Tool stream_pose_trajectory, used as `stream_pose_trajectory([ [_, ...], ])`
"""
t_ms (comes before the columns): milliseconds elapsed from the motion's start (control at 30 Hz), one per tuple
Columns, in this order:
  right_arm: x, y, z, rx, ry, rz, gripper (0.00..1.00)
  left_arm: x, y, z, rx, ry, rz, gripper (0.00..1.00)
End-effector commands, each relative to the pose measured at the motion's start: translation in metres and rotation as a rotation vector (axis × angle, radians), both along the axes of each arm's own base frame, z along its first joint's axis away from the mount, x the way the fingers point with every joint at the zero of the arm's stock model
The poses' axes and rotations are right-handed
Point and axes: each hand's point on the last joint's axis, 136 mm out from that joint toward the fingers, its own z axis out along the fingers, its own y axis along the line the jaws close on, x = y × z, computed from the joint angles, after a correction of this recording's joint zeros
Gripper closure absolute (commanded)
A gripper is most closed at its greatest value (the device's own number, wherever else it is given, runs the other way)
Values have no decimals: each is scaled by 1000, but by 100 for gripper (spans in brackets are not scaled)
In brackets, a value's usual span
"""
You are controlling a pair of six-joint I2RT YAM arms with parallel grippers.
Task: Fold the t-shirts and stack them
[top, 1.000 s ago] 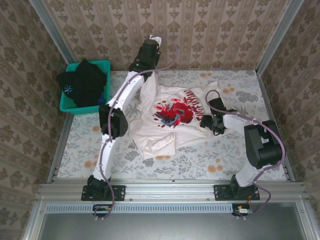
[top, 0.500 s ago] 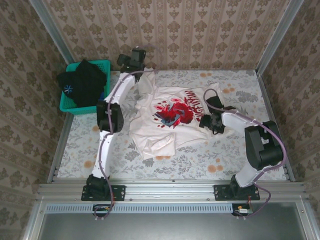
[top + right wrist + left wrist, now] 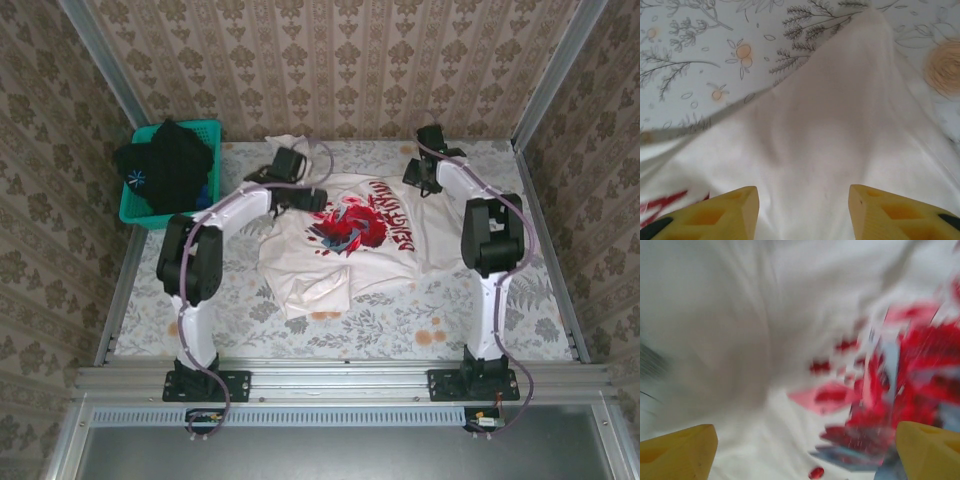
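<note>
Both arms have swung to the far edge of the white t-shirt [image 3: 325, 272], left tool [image 3: 805, 450] released, empty, right tool [image 3: 802, 200] half open and closing. I judge we're flattening it; next I pinch both far corners.

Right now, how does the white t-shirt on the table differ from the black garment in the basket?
The white t-shirt lies spread on the table, print up; the black garment sits bunched in the teal basket, spilling over its rim. The white t-shirt carries a large red and blue-grey print; the black garment only a small pale mark. Neither is folded.
</note>
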Motion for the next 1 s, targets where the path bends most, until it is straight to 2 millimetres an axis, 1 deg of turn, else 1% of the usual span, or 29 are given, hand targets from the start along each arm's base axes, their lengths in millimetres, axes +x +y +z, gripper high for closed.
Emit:
stream_pose_trajectory([
  [0,-6,2,-27,14,138,17,49,-6,26,-34,-87,126,126,8],
  [67,-8,-15,-39,0,187,-36,48,-8,54,-47,-43,152,195,8],
  [133,-14,-35,-46,15,213,-102,48,-8,79,-56,-22,178,255,9],
  [200,-21,-55,-50,43,229,-164,48,-6,98,-59,-14,194,305,9],
  [300,-33,-85,-53,72,234,-235,47,-6,120,-61,6,203,343,8],
  [367,-40,-99,-55,111,230,-269,47,-6,129,-64,24,208,355,8],
  [433,-43,-103,-52,183,198,-269,45,-5,134,-66,24,219,361,9],
  [500,-46,-107,-43,195,174,-274,45,-5,137,-67,33,223,363,10],
  [600,-48,-112,-22,169,143,-263,41,-8,142,-66,52,233,371,14],
  [667,-46,-102,-6,199,104,-229,39,-6,134,-59,8,218,349,15],
  [700,-46,-95,4,201,85,-205,38,-4,126,-51,-20,202,333,15],
  [767,-51,-80,17,169,72,-162,36,2,100,-34,-39,152,266,14],
  [833,-65,-69,29,112,65,-149,35,11,70,-17,-3,77,188,12],
  [867,-72,-62,31,94,56,-140,35,16,58,-14,5,57,156,11],
  [900,-81,-50,31,83,47,-119,35,23,46,-12,3,45,128,11],
  [967,-100,-31,26,75,56,-93,34,39,31,-15,-5,36,110,11],
])
